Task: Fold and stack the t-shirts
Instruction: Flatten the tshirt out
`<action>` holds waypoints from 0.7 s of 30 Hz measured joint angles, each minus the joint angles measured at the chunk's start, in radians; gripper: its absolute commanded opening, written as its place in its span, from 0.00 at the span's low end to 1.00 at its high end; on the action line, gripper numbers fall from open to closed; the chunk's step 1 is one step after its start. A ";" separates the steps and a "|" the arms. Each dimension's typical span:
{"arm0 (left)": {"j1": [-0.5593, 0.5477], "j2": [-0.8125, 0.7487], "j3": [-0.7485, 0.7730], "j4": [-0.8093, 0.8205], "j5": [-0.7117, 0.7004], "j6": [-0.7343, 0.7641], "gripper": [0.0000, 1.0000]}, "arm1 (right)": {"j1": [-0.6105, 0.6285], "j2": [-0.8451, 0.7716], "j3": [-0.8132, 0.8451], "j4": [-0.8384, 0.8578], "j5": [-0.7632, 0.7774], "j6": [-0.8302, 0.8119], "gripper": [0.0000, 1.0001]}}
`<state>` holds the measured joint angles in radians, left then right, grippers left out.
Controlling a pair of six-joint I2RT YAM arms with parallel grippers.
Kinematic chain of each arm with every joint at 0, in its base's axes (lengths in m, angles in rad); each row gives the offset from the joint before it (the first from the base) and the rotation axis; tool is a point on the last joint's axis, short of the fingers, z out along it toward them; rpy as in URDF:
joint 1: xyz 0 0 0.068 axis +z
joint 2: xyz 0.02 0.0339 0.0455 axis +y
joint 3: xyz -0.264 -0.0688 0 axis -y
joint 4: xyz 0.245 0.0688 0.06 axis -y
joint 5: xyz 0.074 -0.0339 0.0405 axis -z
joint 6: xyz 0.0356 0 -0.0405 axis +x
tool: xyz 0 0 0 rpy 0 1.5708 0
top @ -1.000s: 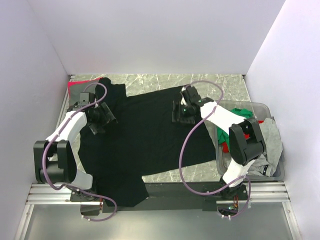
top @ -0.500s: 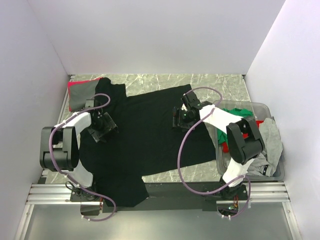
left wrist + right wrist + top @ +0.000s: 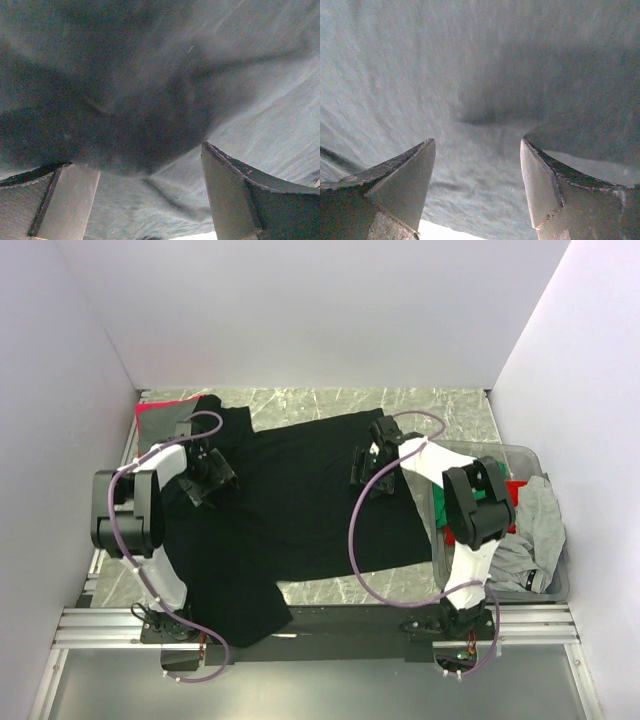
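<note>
A large black t-shirt (image 3: 290, 510) lies spread across the marble table, one end hanging over the near edge. My left gripper (image 3: 207, 483) hovers low over its left part and my right gripper (image 3: 365, 472) over its right part. Both are open and hold nothing. In the left wrist view the black cloth (image 3: 160, 75) fills the frame, with a crease between the left gripper's (image 3: 135, 157) spread fingers. The right wrist view shows smooth black cloth (image 3: 470, 65) beneath the right gripper (image 3: 477, 141). A grey t-shirt (image 3: 158, 427) with a red one (image 3: 150, 406) under it lies at the back left.
A clear grey plastic bin (image 3: 555, 585) stands at the right, holding a crumpled grey shirt (image 3: 537, 525) and a red one (image 3: 514, 490), with my right arm reaching over it. White walls close in the table on three sides. The arm bases and rail sit at the near edge.
Both grippers stayed open over the black shirt and shifted only slightly. The left arm's elbow swung toward the back wall. The right arm's elbow rose over the bin.
</note>
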<state>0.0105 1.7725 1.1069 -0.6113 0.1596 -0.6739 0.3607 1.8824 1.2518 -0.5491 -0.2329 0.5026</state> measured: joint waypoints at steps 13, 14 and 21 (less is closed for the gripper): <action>-0.008 0.170 0.237 0.011 -0.002 0.020 0.84 | -0.040 0.207 0.301 -0.096 -0.024 -0.055 0.75; -0.011 0.177 0.249 0.013 -0.008 0.025 0.84 | -0.041 0.215 0.315 -0.103 -0.024 -0.059 0.75; -0.065 0.183 0.288 0.028 -0.053 0.043 0.86 | -0.048 0.230 0.360 -0.127 -0.045 -0.104 0.75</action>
<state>-0.0547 1.9560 1.3949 -0.5835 0.1070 -0.6308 0.3126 2.1124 1.6123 -0.6762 -0.2783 0.3985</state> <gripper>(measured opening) 0.854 0.748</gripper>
